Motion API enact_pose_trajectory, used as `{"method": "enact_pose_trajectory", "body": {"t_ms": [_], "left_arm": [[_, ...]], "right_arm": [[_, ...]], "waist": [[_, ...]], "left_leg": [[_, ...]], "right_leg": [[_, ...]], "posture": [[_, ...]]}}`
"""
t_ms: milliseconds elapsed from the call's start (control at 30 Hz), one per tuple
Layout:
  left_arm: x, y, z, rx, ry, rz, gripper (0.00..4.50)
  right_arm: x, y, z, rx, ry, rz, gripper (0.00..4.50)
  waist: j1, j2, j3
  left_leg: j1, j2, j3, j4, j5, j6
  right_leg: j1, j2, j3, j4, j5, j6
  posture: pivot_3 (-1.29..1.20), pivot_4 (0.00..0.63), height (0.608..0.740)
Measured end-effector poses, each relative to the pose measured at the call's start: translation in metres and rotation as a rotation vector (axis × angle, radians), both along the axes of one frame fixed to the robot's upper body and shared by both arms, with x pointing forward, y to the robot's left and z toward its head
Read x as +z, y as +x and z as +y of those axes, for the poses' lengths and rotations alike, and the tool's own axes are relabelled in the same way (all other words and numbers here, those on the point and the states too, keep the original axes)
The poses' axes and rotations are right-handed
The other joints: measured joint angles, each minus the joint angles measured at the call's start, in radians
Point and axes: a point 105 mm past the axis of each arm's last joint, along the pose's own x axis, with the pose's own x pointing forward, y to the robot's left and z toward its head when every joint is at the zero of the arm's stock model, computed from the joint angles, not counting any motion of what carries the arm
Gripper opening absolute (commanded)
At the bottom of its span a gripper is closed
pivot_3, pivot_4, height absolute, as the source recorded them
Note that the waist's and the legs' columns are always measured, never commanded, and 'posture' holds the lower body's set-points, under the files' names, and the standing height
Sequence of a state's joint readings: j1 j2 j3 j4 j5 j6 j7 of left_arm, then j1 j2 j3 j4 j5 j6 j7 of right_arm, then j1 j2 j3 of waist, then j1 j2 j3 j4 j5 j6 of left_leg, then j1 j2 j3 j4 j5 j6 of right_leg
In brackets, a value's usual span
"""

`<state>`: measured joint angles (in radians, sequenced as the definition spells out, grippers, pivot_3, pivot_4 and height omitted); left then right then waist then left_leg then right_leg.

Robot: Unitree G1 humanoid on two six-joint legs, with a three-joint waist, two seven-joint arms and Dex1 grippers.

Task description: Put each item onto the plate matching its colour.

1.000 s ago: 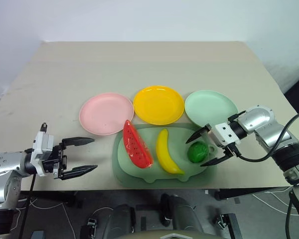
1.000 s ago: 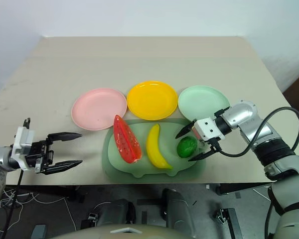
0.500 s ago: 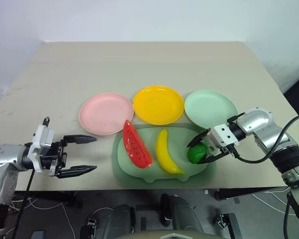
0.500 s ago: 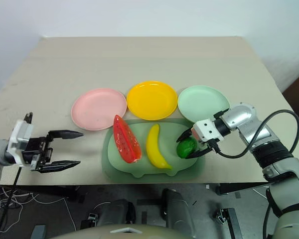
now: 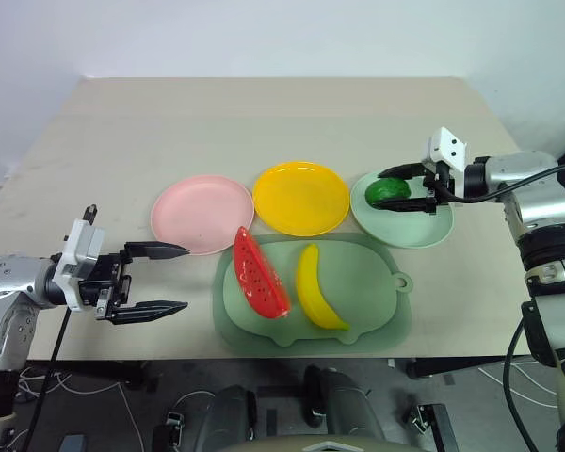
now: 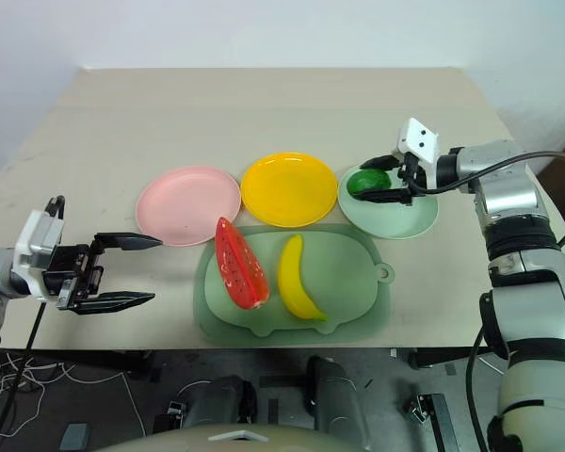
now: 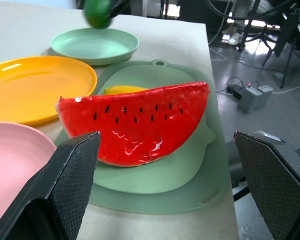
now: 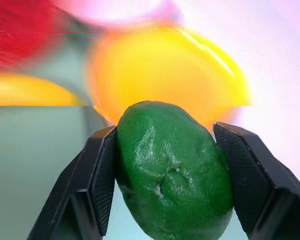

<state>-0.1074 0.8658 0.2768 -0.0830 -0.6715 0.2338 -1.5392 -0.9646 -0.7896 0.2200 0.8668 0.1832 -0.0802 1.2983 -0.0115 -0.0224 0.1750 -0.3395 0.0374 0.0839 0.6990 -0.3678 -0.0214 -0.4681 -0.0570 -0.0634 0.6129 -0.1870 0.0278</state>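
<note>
My right gripper (image 5: 395, 188) is shut on the small dark-green fruit (image 5: 387, 189) and holds it just above the mint green plate (image 5: 401, 221); in the right wrist view the fruit (image 8: 172, 170) sits squeezed between both pads. The red watermelon wedge (image 5: 257, 273) and the yellow banana (image 5: 315, 287) lie on the pale-green mat (image 5: 363, 292). The pink plate (image 5: 201, 213) and the yellow-orange plate (image 5: 300, 198) stand bare behind the mat. My left gripper (image 5: 174, 279) hovers open at the table's front left, pointing towards the watermelon (image 7: 137, 122).
The three plates form a row across the middle of the beige table (image 5: 264, 122), the mat right in front of them near the front edge. The far half of the table is bare.
My right gripper closed on the green fruit, lifted it off the mat and carried it back and to the right, over the mint green plate. The left gripper rose slightly.
</note>
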Motion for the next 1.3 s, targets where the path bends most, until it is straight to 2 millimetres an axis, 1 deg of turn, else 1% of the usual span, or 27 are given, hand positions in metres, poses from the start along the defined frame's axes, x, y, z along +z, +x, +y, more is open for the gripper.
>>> {"method": "enact_pose_trajectory", "body": {"t_ms": [67,167,267,400,467,500,567,600,800,867,933,1100,1167,1300], "left_arm": [[0.002,0.0,-0.001,-0.009,0.0,-0.006,4.5],[0.003,0.001,-0.003,-0.02,0.0,-0.008,4.5],[0.003,0.001,-0.003,-0.024,0.001,-0.01,4.5],[0.003,0.001,-0.003,-0.025,0.0,-0.008,4.5],[0.003,0.001,-0.003,-0.027,-0.001,-0.003,4.5],[0.003,0.001,-0.003,-0.028,-0.001,-0.001,4.5],[0.004,0.002,-0.004,-0.034,-0.001,-0.004,4.5],[0.004,0.002,-0.004,-0.037,0.0,-0.003,4.5],[0.005,0.003,-0.005,-0.039,-0.003,-0.004,4.5],[0.004,0.004,-0.005,-0.04,-0.006,0.002,4.5],[0.003,0.004,-0.005,-0.04,-0.009,0.006,4.5],[0.003,0.005,-0.005,-0.043,-0.007,0.005,4.5],[0.003,0.005,-0.005,-0.043,-0.007,0.005,4.5],[0.003,0.005,-0.005,-0.043,-0.006,0.005,4.5]], "right_arm": [[-0.018,0.006,-0.015,-0.103,-0.034,0.018,2.74],[-0.032,0.01,-0.026,-0.176,-0.052,0.035,2.74],[-0.036,0.011,-0.033,-0.216,-0.061,0.036,2.74],[-0.03,0.013,-0.036,-0.229,-0.056,0.023,2.74],[-0.028,0.013,-0.035,-0.223,-0.059,0.019,3.43],[-0.028,0.013,-0.035,-0.217,-0.06,0.02,3.63],[-0.028,0.012,-0.034,-0.207,-0.064,0.022,4.32],[-0.027,0.012,-0.034,-0.2,-0.064,0.02,4.45],[-0.018,0.009,-0.026,-0.127,-0.064,0.011,4.45],[-0.011,0.007,-0.021,-0.083,-0.071,-0.002,4.45],[-0.003,0.003,-0.011,-0.008,-0.085,-0.018,4.45],[0.023,-0.015,0.027,0.251,-0.106,-0.092,4.45],[0.025,-0.027,0.043,0.348,-0.1,-0.097,4.45],[0.019,-0.05,0.071,0.528,-0.118,-0.08,4.45]], "waist": [[-0.002,0.0,0.0],[-0.008,0.001,0.0],[-0.009,0.002,0.001],[-0.008,0.002,0.001],[-0.007,0.002,0.001],[-0.007,0.002,0.001],[-0.006,0.002,0.001],[-0.006,0.002,0.001],[-0.006,0.002,0.001],[-0.007,0.002,0.001],[-0.007,0.003,0.002],[-0.004,0.003,0.002],[-0.003,0.003,0.002],[0.0,0.003,0.002]], "left_leg": [[0.0,0.0,0.0,0.0,0.0,0.0],[0.001,0.0,0.001,0.0,0.0,0.0],[0.001,0.0,0.001,0.0,0.0,0.0],[0.001,0.001,0.001,0.0,0.0,0.0],[0.001,0.001,0.0,0.0,0.0,0.0],[0.001,0.001,0.0,0.0,0.0,0.0],[0.001,0.001,0.001,0.0,0.0,0.0],[0.001,0.001,0.001,0.0,0.0,0.0],[0.001,0.001,0.0,0.0,0.0,0.0],[0.001,0.001,0.0,0.0,0.0,0.0],[0.001,0.001,0.0,0.0,0.0,0.0],[0.001,0.001,0.0,0.0,0.0,0.0],[0.001,0.001,0.0,0.0,0.0,0.0],[0.001,0.001,0.0,0.0,0.0,0.0]], "right_leg": [[0.0,0.0,0.0,0.0,0.0,0.0],[0.0,0.0,0.001,0.0,0.0,0.0],[0.0,0.001,0.001,0.0,0.0,0.0],[0.0,0.001,0.001,0.0,0.0,0.0],[0.0,0.001,0.001,0.0,0.0,0.0],[0.0,0.001,0.001,0.0,0.0,0.0],[0.0,0.001,0.001,0.0,0.0,0.0],[0.0,0.0,0.001,0.0,0.0,0.0],[0.0,0.0,0.001,0.001,0.0,0.0],[0.0,0.001,0.001,0.001,0.0,0.0],[0.0,0.001,0.001,0.001,0.0,0.0],[0.0,0.001,0.001,0.001,0.0,0.0],[0.0,0.001,0.001,0.001,0.0,0.0],[0.0,0.0,0.001,0.001,0.0,0.0]], "posture": [[0.0,0.15,0.736],[0.0,0.15,0.736],[0.0,0.15,0.736],[0.0,0.15,0.736],[0.0,0.15,0.736],[0.0,0.15,0.736],[0.0,0.15,0.736],[0.0,0.15,0.736],[0.0,0.15,0.736],[0.0,0.15,0.736],[0.0,0.15,0.736],[0.0,0.15,0.736],[0.0,0.15,0.736],[0.0,0.15,0.736]]}}
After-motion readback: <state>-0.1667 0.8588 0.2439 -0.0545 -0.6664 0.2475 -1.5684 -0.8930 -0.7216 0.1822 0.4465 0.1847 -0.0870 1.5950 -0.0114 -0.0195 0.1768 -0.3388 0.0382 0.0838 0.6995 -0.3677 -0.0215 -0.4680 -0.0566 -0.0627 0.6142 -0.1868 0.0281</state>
